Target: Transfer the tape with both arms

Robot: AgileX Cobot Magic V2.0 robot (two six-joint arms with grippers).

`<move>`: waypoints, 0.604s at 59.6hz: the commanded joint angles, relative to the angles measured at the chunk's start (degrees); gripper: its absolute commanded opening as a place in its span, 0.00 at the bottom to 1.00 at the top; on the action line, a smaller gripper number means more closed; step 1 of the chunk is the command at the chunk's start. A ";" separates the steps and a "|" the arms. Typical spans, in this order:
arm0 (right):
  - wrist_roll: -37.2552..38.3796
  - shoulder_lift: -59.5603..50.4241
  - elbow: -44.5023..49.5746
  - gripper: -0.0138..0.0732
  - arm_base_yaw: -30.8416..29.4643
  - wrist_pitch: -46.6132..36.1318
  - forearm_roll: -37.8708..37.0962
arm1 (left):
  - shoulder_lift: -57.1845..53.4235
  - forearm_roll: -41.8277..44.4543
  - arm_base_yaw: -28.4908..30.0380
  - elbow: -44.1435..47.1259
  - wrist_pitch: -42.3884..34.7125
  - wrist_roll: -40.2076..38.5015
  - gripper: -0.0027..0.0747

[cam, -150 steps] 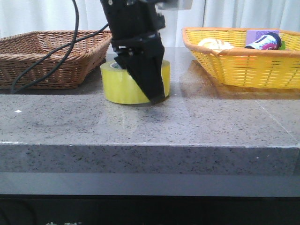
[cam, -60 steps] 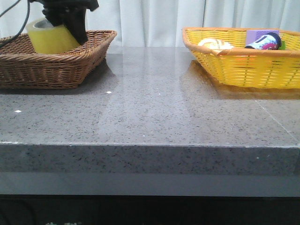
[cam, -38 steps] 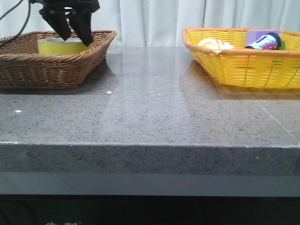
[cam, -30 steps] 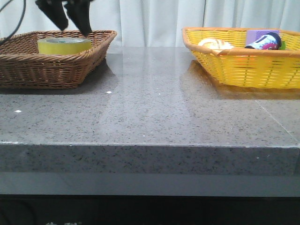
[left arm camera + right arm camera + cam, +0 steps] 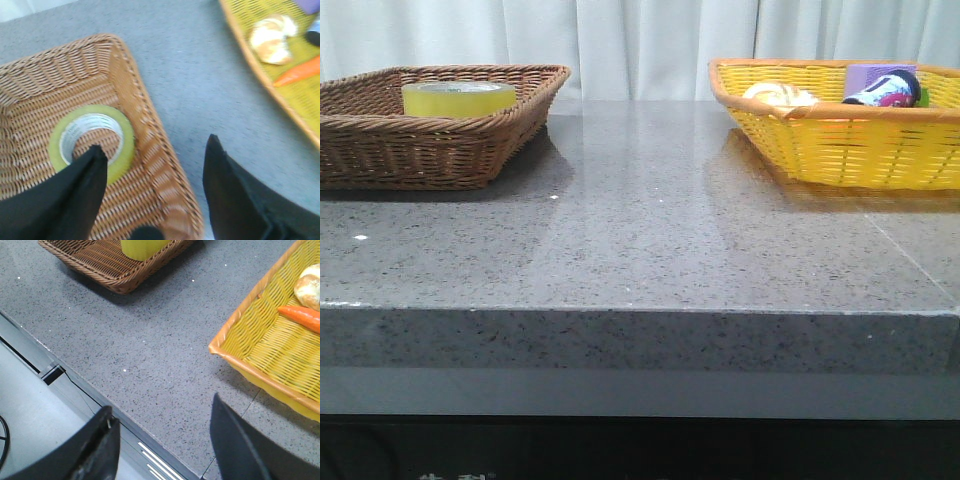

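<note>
Front view: the tape [image 5: 459, 98] lies flat inside the brown wicker basket [image 5: 380, 150] at the upper left of the frame, only its top half showing above the rim. A yellow basket [image 5: 840, 140] sits at the upper right, holding a purple box [image 5: 873, 77] and a dark bottle [image 5: 886, 88]. Neither arm appears on the grey stone table [image 5: 640, 240].

Left wrist view: the left gripper [image 5: 155, 180] hangs with its jaws spread wide, holding nothing. The tape [image 5: 91, 142] rests flat on the basket floor, close to the basket wall [image 5: 145, 130]. A bread roll [image 5: 272, 39] and a carrot [image 5: 300, 72] lie in the yellow basket.

Right wrist view: the right gripper [image 5: 162, 445] is spread apart and empty above the table edge [image 5: 75, 380], with the tape [image 5: 142, 247] at the top edge.
</note>
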 commanded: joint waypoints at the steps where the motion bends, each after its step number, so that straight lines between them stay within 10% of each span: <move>1: -0.10 -0.26 -1.17 0.66 -0.39 -3.75 0.83 | -8.22 -1.43 -2.13 4.43 1.09 -0.67 0.58; 36: -0.10 -0.26 -1.17 0.66 -0.39 -3.56 0.83 | -41.23 -1.33 -8.73 53.87 -15.18 -2.11 0.58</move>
